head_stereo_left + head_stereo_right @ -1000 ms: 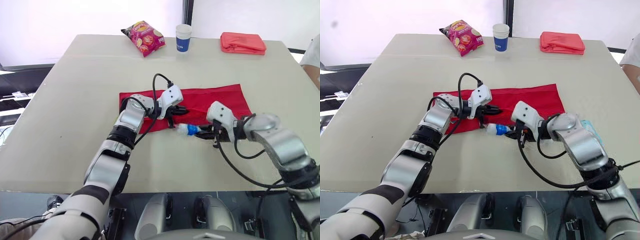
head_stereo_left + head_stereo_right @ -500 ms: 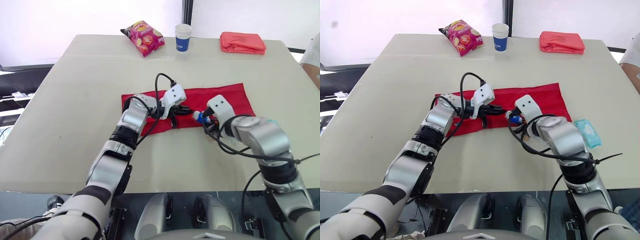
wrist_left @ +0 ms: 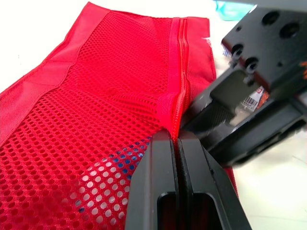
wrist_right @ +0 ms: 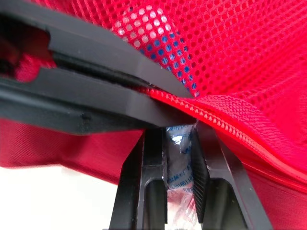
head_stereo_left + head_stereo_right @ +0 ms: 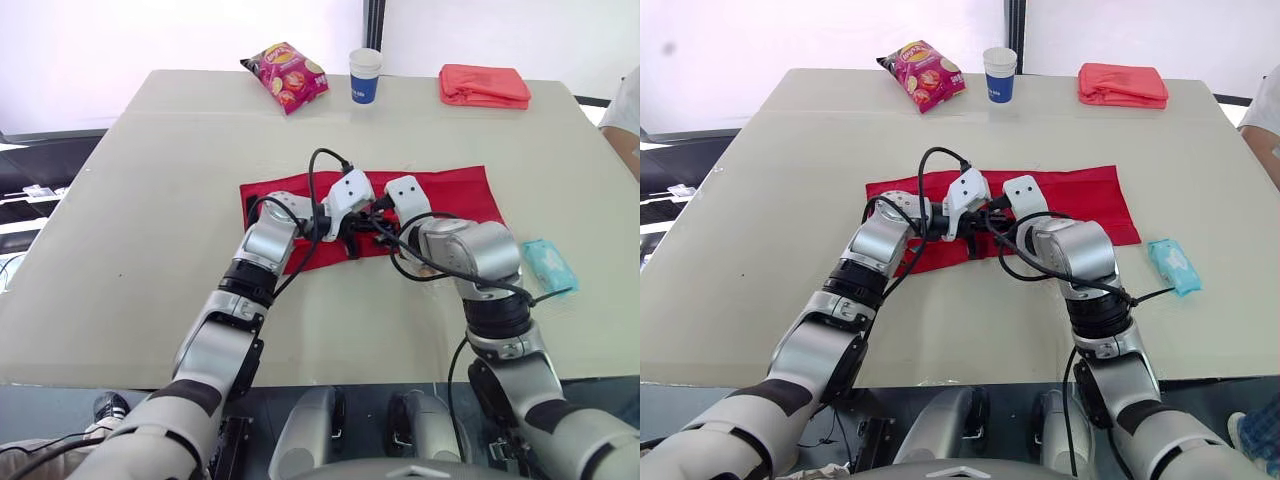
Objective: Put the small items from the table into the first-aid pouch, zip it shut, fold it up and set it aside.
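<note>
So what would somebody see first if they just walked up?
Probably the bright red mesh first-aid pouch in the middle of the table, with both grippers meeting at its near edge. The left gripper pinches the zipper edge while the right gripper holds a small blue-and-clear item at the opening. A teal packet lies to the robot's right.

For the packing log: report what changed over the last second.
The right gripper carried the small blue-and-white item down into the mouth of the red pouch, still gripping it. The left gripper kept pinching the zipper edge. Chips bag, cup and folded cloth stayed put.
</note>
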`<control>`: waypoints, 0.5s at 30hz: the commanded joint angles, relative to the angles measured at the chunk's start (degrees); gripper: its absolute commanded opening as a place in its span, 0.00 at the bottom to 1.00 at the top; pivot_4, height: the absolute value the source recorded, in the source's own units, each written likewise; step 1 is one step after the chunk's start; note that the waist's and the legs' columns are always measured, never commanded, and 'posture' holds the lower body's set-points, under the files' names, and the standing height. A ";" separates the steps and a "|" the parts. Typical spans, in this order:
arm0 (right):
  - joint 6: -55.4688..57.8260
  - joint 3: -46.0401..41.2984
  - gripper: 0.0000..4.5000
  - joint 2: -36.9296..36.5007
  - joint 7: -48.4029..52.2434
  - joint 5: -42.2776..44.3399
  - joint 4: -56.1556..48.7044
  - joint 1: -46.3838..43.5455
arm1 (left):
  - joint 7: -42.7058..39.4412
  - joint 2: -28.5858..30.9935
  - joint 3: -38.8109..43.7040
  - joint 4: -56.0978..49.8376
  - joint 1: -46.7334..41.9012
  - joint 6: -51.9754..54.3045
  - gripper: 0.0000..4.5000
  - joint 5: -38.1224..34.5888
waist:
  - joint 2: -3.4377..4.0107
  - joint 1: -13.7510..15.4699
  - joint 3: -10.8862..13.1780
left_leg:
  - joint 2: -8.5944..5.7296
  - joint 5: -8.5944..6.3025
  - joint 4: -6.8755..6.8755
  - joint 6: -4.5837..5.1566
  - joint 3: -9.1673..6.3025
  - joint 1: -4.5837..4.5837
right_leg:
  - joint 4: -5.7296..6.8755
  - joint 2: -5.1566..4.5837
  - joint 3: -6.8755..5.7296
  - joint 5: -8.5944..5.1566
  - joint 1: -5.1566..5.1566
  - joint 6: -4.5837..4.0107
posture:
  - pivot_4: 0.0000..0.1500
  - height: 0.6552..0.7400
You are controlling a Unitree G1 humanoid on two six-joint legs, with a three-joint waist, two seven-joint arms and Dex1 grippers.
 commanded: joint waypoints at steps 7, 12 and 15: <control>3.07 -2.02 0.80 -6.31 4.96 7.30 -12.75 5.02 | -0.05 0.32 0.76 0.91 -1.19 0.94 0.00 -1.94 | 0.01 -0.13 0.01 | 0.00 0.02 -0.06 -0.02 0.01 0.00 | -0.02 0.01 0.03 0.00 -0.03 0.00 | 1.00 1.00; 0.25 0.61 0.80 -13.34 6.81 9.15 -17.94 9.22 | -0.37 0.87 0.67 1.95 -1.89 0.55 0.00 -2.28 | 0.01 -0.46 0.01 | 0.01 0.01 -0.08 -0.02 0.01 0.01 | -0.04 -0.01 0.07 0.00 -0.04 0.00 | 1.00 1.00; -4.28 3.13 0.80 -15.06 6.34 8.33 -17.17 10.80 | -0.59 0.97 0.54 1.90 -1.96 0.54 0.00 -2.44 | 0.01 -0.99 0.01 | 0.05 0.02 -0.11 -0.03 0.01 0.01 | -0.02 -0.10 0.08 -0.01 -0.05 -0.01 | 1.00 1.00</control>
